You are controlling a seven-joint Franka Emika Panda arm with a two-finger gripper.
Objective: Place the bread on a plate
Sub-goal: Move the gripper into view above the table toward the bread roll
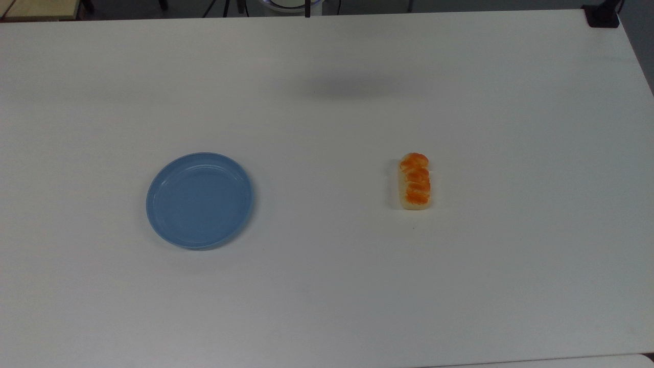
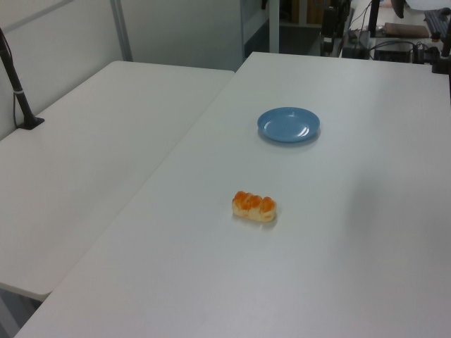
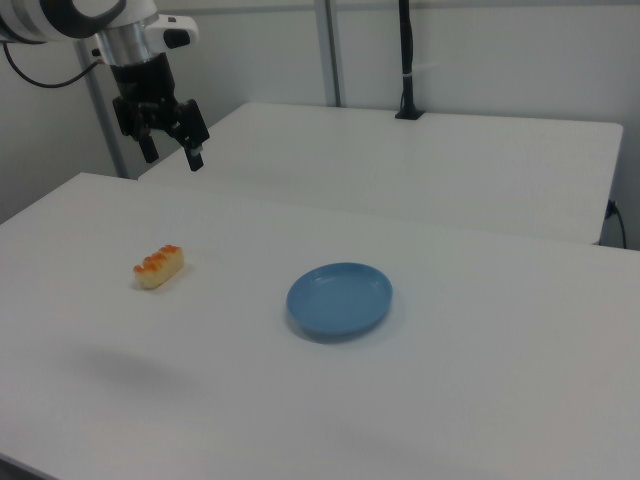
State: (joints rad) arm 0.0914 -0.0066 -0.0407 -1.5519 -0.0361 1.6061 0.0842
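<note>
The bread (image 1: 415,181) is a small cream loaf with an orange-brown braided top, lying flat on the white table at the top view's right of centre. It also shows as the bread (image 2: 254,206) and the bread (image 3: 159,266). The plate (image 1: 199,200), round and light blue, sits bare well to the top view's left of the loaf; also the plate (image 2: 288,124) and the plate (image 3: 339,299). My gripper (image 3: 172,156) hangs high above the table at the right view's upper left, open, holding nothing, well above and behind the loaf.
A second white table (image 2: 91,155) adjoins along the left view's left side. A black post (image 3: 406,60) is clamped at its far edge. A black clamp (image 1: 603,15) sits at the top view's upper right corner. The arm's shadow (image 1: 352,87) falls on the table.
</note>
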